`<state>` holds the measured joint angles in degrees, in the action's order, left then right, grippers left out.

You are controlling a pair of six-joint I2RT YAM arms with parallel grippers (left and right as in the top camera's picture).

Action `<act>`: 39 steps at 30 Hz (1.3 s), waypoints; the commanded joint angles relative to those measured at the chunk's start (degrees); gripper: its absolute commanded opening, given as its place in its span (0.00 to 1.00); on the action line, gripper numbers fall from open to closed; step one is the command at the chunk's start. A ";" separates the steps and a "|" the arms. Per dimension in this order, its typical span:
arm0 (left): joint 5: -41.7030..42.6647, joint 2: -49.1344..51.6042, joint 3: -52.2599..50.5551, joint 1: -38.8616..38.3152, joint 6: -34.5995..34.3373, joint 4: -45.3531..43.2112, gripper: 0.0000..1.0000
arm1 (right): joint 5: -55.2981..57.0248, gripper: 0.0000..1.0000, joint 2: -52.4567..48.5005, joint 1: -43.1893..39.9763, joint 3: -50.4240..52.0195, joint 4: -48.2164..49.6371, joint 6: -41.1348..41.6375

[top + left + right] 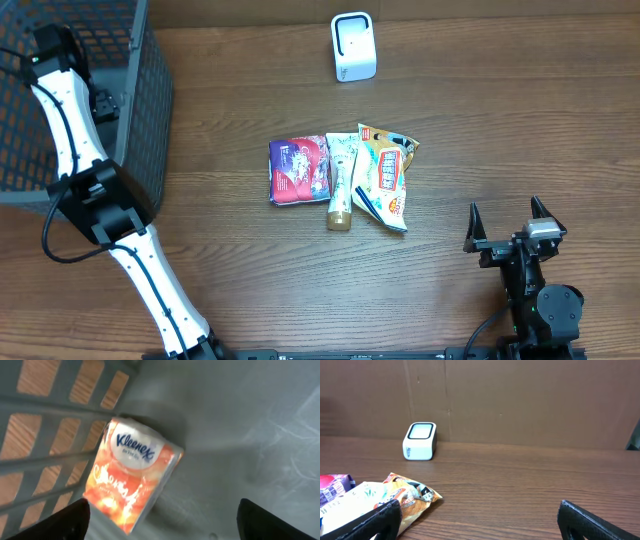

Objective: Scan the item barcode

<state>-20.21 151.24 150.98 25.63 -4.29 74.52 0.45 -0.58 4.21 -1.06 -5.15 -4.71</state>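
A small orange Kleenex tissue pack (132, 475) lies tilted on the floor of the grey basket (250, 435), against its slatted wall. My left gripper (162, 515) hovers just over it, open, with the pack near its left finger and nothing held. In the overhead view the left arm reaches into the basket (150, 120) at the top left. The white barcode scanner (353, 46) stands at the back of the table. My right gripper (505, 215) rests open and empty at the front right.
In the table's middle lie a purple pack (298, 170), a pale tube (341, 182) and an orange snack bag (385, 175), side by side. The right wrist view shows the scanner (419, 441) far ahead and the snack bag (407, 495) by its left finger.
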 commanded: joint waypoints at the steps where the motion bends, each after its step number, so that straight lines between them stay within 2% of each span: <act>1: -1.18 2.54 -0.22 0.26 2.67 -1.53 0.83 | 0.35 1.00 0.42 -0.11 0.61 0.39 -0.24; 9: -1.36 6.08 -0.24 0.33 2.62 -2.10 0.81 | 0.35 1.00 0.42 -0.11 0.61 0.39 -0.24; 11: -1.36 6.62 -0.24 0.37 2.62 -2.78 0.73 | 0.35 1.00 0.42 -0.11 0.61 0.39 -0.24; 13: -1.36 6.91 -0.24 0.39 2.62 -2.75 0.60 | 0.35 1.00 0.42 -0.11 0.61 0.42 -0.24; 14: -1.42 6.93 -0.37 0.39 2.62 -2.78 0.59 | 0.35 1.00 0.42 -0.11 0.61 0.42 -0.24; 25: -4.15 1.29 0.04 0.48 -1.55 0.04 0.75 | 0.35 1.00 0.42 -0.11 0.61 0.39 -0.24; 29: -1.88 -2.73 0.04 0.90 -2.56 1.86 0.76 | 0.35 1.00 0.42 -0.11 0.61 0.42 -0.24; 32: 2.32 -3.76 0.04 1.57 -3.21 4.55 0.72 | 0.35 1.00 0.42 -0.11 0.61 0.42 -0.24; 35: 2.56 -3.85 0.04 2.49 -7.15 9.92 0.59 | 0.35 1.00 0.42 -0.11 0.61 0.39 -0.24; 36: 2.62 -3.85 0.04 2.80 -8.11 11.76 0.46 | 0.35 1.00 0.42 -0.11 0.61 0.42 -0.24; 39: 3.78 -4.50 0.04 3.67 -9.29 16.68 0.15 | 0.35 1.00 0.42 -0.11 0.61 0.39 -0.24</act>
<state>-18.52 149.67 151.00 28.16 -10.09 88.25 0.45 -0.58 4.21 -1.06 -5.15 -4.75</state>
